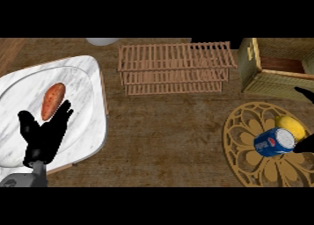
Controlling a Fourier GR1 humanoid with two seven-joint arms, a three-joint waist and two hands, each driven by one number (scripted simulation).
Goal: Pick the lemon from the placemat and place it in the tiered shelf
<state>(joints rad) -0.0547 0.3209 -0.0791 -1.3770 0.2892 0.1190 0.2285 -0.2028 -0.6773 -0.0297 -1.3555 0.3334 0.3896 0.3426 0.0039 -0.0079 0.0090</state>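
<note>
The yellow lemon (291, 125) lies on the round gold openwork placemat (245, 145) at the right, touching a blue soda can (274, 141) that lies in front of it. My right hand (310, 143) comes in from the right edge, open. One part of it is just right of the lemon and below it, and a finger (311, 96) shows above it. Most of the hand is out of view. The wooden slatted tiered shelf (175, 68) stands at the back centre. My left hand (42, 134) rests open, fingers up, at the lower left.
A sweet potato (53, 100) lies on a white marble plate (81, 88) on a marble board at the left, just beyond my left hand's fingers. A wicker basket (276, 66) stands at the back right, beside the shelf. Brown counter lies between shelf and placemat.
</note>
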